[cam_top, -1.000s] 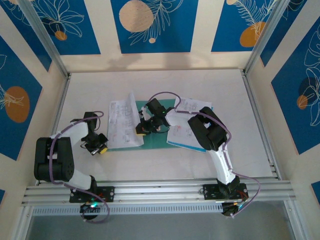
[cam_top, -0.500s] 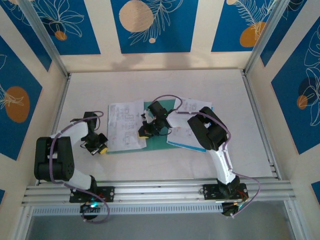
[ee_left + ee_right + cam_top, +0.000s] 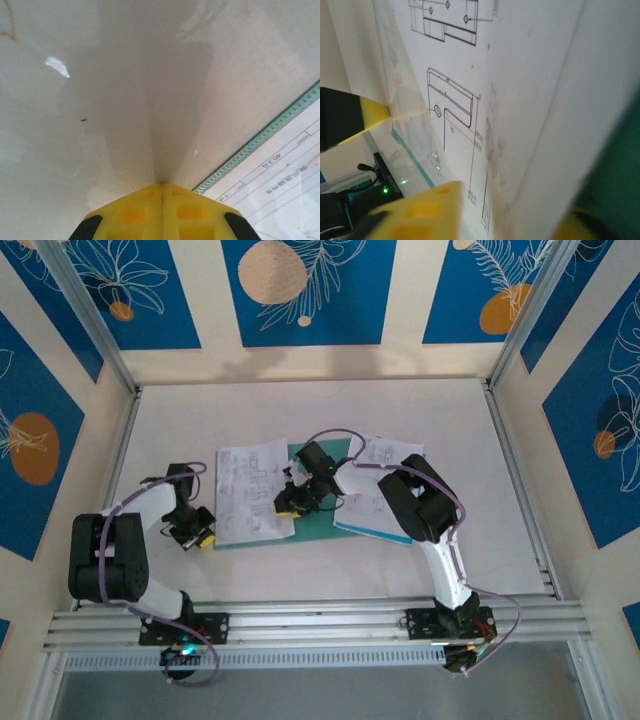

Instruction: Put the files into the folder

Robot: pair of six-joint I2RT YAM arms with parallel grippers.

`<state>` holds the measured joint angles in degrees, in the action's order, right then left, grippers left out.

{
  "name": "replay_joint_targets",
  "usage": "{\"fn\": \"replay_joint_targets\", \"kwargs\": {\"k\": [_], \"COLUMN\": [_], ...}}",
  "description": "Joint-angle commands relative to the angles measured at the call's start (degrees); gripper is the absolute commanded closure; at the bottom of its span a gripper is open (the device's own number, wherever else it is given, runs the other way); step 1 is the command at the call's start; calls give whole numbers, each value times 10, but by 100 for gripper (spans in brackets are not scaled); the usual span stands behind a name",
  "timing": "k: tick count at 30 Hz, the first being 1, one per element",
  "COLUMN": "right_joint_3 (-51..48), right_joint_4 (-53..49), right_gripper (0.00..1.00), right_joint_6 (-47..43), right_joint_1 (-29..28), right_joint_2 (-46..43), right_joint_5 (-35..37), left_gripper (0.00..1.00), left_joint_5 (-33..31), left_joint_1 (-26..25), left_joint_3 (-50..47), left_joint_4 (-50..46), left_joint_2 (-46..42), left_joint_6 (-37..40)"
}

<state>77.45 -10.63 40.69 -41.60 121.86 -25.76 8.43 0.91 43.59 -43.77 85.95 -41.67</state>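
Left claw (image 3: pixel 192 530) pressed shut, yellow fingers meeting, low over bare counter (image 3: pixel 100 100), just left of folder (image 3: pixel 322 518) edge. Green folder flat mid-counter. One printed sheet (image 3: pixel 250 490) lies flat on folder's left part. Right claw (image 3: pixel 290 503) at that sheet's right edge, jaws narrowly parted, sheet edge running between them, no squeeze visible. Other printed sheets (image 3: pixel 378 480) stacked on blue sheet (image 3: pixel 352 528) at folder's right side, partly under right arm.
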Motion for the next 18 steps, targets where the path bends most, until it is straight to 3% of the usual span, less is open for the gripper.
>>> {"fn": "replay_joint_targets", "kwargs": {"k": [1,8,12,14,18], "right_joint_3": [11,23,-15,-34,-32], "right_joint_4": [-62,-211,-243,-240,-250], "right_gripper": [56,40,40,47,80], "right_joint_6": [0,20,48,71,125], "right_joint_1": [2,24,44,54,61], "right_joint_2": [-46,-131,-186,-208,-208], "right_joint_5": [29,134,175,181,198], "left_gripper": [100,100,100,100,100], "left_joint_5": [5,4,22,43,88], "left_joint_1": [1,-22,-81,-121,-179], "left_joint_3": [2,73,100,97,79], "left_joint_4": [15,-35,-24,12,101], "left_joint_2": [1,-48,-48,-45,-17], "left_joint_6": [-3,-2,-13,-25,-52]}}
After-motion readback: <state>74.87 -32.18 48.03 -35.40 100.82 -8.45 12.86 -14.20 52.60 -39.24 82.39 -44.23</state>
